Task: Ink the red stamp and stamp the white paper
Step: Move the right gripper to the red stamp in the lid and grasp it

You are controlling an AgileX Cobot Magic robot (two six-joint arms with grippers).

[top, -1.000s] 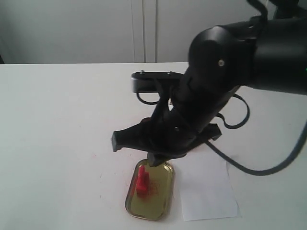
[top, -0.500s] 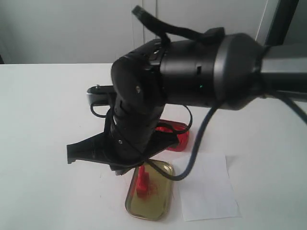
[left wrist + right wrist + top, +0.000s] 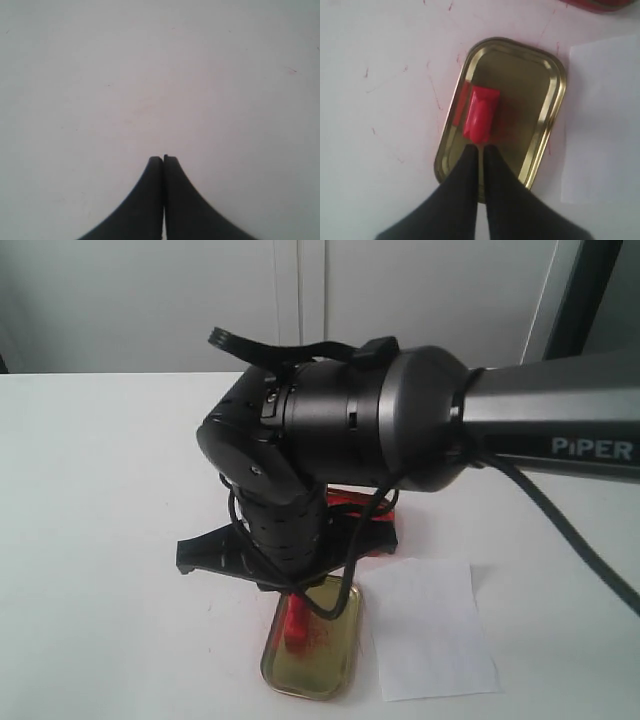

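Note:
The small red stamp (image 3: 296, 625) stands in the gold lid (image 3: 335, 665) near the table's front; from above it shows as a red block (image 3: 481, 114) inside the lid's rim (image 3: 547, 125). My right gripper (image 3: 481, 147) hangs over the lid, shut and holding nothing, with its tips at the stamp's near edge. In the exterior view the arm hides those tips. The white paper (image 3: 430, 630) (image 3: 605, 120) lies flat just right of the lid. My left gripper (image 3: 163, 158) is shut over bare table.
The red ink tin (image 3: 370, 525) sits behind the lid, mostly hidden by the right arm, and its edge (image 3: 600, 4) shows in the right wrist view. Red smears mark the table around the lid. A white wall stands behind the table.
The right arm has swung left and turned above the lid, now covering less of the red tin. The stamp, lid and paper have not moved.

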